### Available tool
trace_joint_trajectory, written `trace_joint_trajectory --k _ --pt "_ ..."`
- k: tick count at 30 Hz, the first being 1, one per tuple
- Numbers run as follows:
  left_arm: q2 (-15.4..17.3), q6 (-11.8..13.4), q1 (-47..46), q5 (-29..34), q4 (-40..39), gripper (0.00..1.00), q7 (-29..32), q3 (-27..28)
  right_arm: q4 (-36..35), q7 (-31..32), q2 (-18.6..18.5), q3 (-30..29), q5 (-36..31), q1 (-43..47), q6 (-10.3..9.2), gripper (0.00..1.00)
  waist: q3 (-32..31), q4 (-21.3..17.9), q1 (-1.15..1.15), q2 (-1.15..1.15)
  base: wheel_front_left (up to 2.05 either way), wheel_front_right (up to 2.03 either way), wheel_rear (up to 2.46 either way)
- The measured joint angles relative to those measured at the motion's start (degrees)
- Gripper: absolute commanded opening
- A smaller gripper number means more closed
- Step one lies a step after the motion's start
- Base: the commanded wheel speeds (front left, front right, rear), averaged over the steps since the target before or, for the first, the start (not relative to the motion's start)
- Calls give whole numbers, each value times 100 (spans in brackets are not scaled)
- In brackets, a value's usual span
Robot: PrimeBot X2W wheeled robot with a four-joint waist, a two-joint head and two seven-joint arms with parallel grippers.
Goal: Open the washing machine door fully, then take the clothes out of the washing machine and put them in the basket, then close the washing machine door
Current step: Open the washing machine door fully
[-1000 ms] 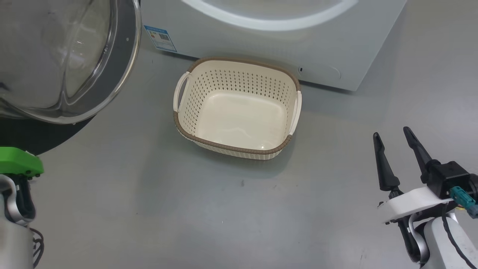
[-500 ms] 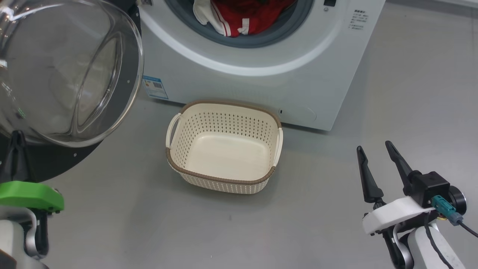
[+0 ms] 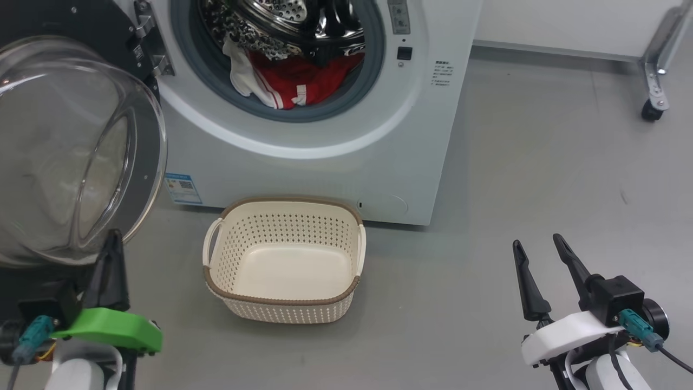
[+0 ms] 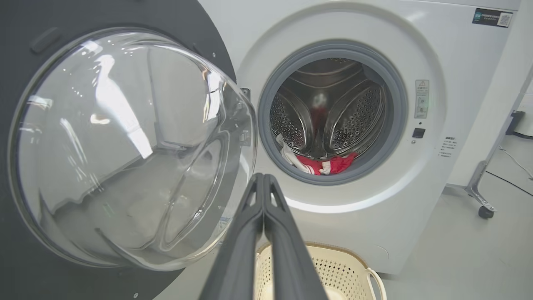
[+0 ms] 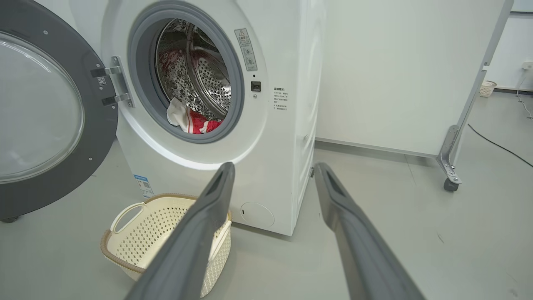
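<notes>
The washing machine door [image 3: 81, 151] stands swung wide at the left, so the next job is likely the reach into the drum. The main risk is a shallow pinch: the clothes [image 3: 287, 81] lie bunched at the bottom of the drum, with a white edge draped over the grey seal [image 3: 189, 65]. A grip on that edge alone could let the rest drag on the seal or slip free short of the basket [image 3: 281, 300]. The basket looks light and sits just in front of the washing machine [image 3: 325, 162], so an arm coming down could nudge it. The left gripper [image 3: 113, 238], fingers pressed together on nothing, sits by the door's lower rim. Contact cannot be told, but a careless swing could push the door back across the opening.

The right gripper [image 3: 536, 241] holds nothing, its 2 fingers spread wide. In the head view the clothes lie at about 10 o'clock from it, well apart, and at 1 o'clock from the left gripper. The empty basket lies at about 9 o'clock from the right gripper.
</notes>
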Motion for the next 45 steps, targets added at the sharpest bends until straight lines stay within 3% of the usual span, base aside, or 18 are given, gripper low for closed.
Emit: trace_joint_trajectory --k 8,16,17,18,19,45 --pt "-250 -55 403 165 -328 0 0 -289 -98 -1 -2 -31 0 104 -2 100 -219 -394 0 0 0 0 0" --pt "-414 -43 548 249 -487 3 0 -446 -215 -2 -16 -124 0 162 -52 100 -241 -525 0 0 0 0 0" --pt "-415 -36 556 254 -490 36 0 -446 -224 -2 -15 -125 0 177 -52 100 -237 -531 0 0 0 0 0" --pt "-417 -35 577 254 -494 80 0 -446 -235 -2 -15 -125 0 193 -52 100 -233 -536 0 0 0 0 0" --pt "-425 -22 607 255 -500 100 0 -446 -245 -2 -14 -125 0 207 -52 100 -229 -541 0 0 0 0 0" --pt "-512 25 758 494 -665 100 0 -524 -348 -2 0 -163 24 252 -53 100 -124 -544 0 0 0 0 0"
